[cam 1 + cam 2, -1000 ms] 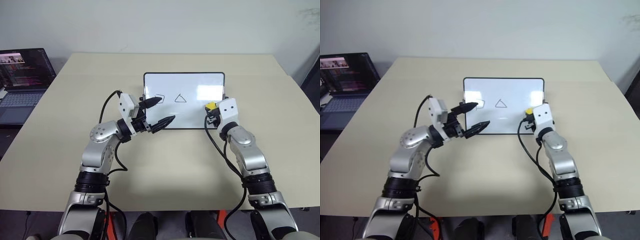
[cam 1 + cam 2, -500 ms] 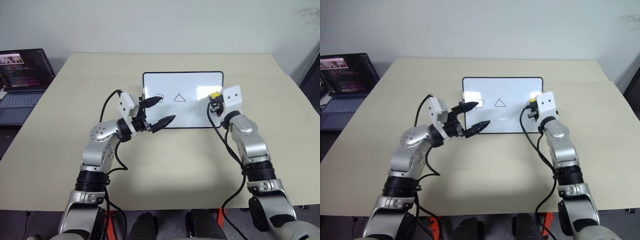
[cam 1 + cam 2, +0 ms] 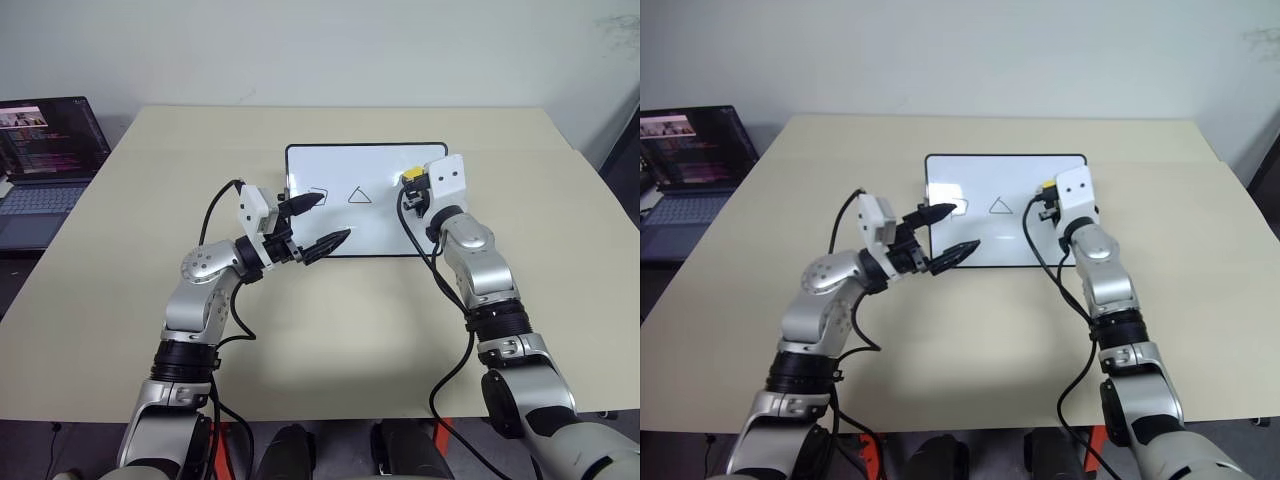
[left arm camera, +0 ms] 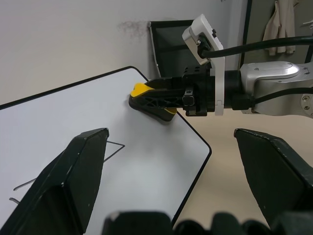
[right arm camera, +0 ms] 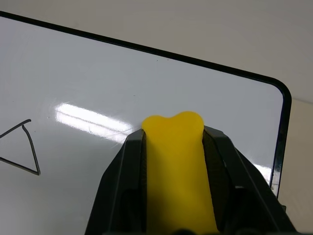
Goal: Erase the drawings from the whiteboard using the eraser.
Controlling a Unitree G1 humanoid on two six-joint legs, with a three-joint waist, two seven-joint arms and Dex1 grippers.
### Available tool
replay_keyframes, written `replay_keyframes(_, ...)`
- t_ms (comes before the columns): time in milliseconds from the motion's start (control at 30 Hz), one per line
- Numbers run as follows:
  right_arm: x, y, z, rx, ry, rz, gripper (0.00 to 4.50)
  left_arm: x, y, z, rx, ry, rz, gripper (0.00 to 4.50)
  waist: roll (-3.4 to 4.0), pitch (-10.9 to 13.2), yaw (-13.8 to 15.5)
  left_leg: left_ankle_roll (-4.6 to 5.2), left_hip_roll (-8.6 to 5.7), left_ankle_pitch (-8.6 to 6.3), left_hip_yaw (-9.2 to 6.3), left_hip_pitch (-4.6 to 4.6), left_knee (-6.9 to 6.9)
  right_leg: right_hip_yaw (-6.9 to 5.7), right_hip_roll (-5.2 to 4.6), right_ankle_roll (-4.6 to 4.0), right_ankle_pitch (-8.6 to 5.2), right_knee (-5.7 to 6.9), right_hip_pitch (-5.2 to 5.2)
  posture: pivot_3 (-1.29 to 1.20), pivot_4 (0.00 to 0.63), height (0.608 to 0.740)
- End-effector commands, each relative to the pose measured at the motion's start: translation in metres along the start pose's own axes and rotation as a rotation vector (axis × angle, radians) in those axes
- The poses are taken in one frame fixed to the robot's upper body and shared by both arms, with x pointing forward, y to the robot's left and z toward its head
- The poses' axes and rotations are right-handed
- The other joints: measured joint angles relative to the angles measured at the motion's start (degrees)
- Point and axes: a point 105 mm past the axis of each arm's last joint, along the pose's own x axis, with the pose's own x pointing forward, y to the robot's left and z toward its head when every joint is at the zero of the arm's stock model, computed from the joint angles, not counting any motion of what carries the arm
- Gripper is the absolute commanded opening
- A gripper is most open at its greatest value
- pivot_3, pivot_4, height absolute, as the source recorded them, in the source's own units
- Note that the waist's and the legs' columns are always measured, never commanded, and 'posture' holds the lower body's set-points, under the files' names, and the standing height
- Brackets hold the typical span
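Two marker outlines are waiting while your right gripper [image 3: 412,180] is pinching the small yellow sponge eraser [image 5: 179,161].

You're holding it at the white black-framed whiteboard [image 3: 330,215], about 2 o'clock; next, sweep toward 9 o'clock over the black triangle [image 3: 360,196] and rough square [image 3: 319,194]. Your left gripper [image 3: 328,220] is hanging spread.

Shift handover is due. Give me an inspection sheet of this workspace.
Surface: beige table, bare around the board.
Job's things: whiteboard propped up; square and triangle outlines remain; right part blank.
Eraser: yellow eraser against the board's upper right.
Clutter: nothing seen.
Grippers: right pincer shut on the eraser; left pincer open before the board's left edge.
Cables: black cables looping off both wrists.
Surroundings: open laptop far left; pale wall.
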Motion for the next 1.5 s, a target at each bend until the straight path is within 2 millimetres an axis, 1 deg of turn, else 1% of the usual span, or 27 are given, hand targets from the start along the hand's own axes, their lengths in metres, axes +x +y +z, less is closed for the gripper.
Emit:
replay_keyframes(33,-0.006,0.000,-0.005,0.000,0.014,0.003,1.27,0.002,-0.002,0.017,0.044,-0.047,-0.010,4.50,0.00,0.00,0.04,0.00,0.00,0.00,0.00,0.00,0.00,0.00,0.00,0.00,0.00,0.00,0.00,0.00,0.150,0.740)
replay_keyframes(233,-0.022,0.000,-0.022,0.004,0.063,0.003,1.27,0.001,-0.001,0.015,0.043,-0.046,-0.005,4.50,-0.01,-0.01,0.11,0.00,-0.01,0.00,0.00,0.00,0.02,0.01,-0.01,0.00,0.00,0.00,0.02,0.00,0.150,0.740)
replay_keyframes(300,-0.028,-0.003,-0.027,0.007,0.081,-0.004,1.27,0.001,-0.001,0.015,0.042,-0.047,-0.009,4.50,-0.01,-0.01,0.11,0.00,-0.01,0.00,0.00,0.00,0.03,0.01,-0.01,0.00,0.00,0.01,0.02,0.00,0.150,0.740)
replay_keyframes(433,-0.034,-0.007,-0.028,0.004,0.092,-0.012,1.27,0.002,-0.001,0.014,0.041,-0.048,-0.015,4.50,-0.01,-0.01,0.10,0.00,-0.01,0.00,0.00,0.02,0.04,0.01,0.00,0.00,0.00,0.03,0.03,0.00,0.150,0.740)
replay_keyframes(633,-0.035,-0.012,-0.016,0.007,0.057,-0.030,1.27,0.003,-0.003,0.014,0.039,-0.052,-0.027,4.50,-0.01,-0.01,0.11,0.00,-0.02,0.00,0.00,0.01,0.04,0.00,0.00,0.00,0.00,0.02,0.03,0.00,0.150,0.740)
replay_keyframes(900,-0.037,-0.005,0.010,0.015,-0.030,0.007,1.27,0.000,-0.005,0.015,0.041,-0.051,-0.027,4.50,0.00,0.00,0.09,0.00,-0.01,0.00,0.00,0.00,0.01,0.00,0.00,0.00,0.00,-0.01,0.01,0.00,0.150,0.740)
replay_keyframes(1233,-0.038,0.004,0.023,0.016,-0.058,0.034,1.27,-0.014,-0.005,0.009,0.048,-0.015,0.035,4.50,0.00,0.00,0.12,0.01,-0.01,0.00,-0.01,-0.01,0.00,0.00,0.00,0.01,0.00,-0.03,0.01,0.00,0.150,0.740)
replay_keyframes(1500,-0.033,0.007,0.028,0.029,-0.063,0.041,1.27,-0.035,0.009,0.003,0.128,0.054,0.166,4.50,0.01,0.01,0.08,0.01,0.00,0.00,-0.02,0.00,-0.01,-0.01,0.00,0.00,0.00,-0.02,0.00,0.00,0.150,0.740)
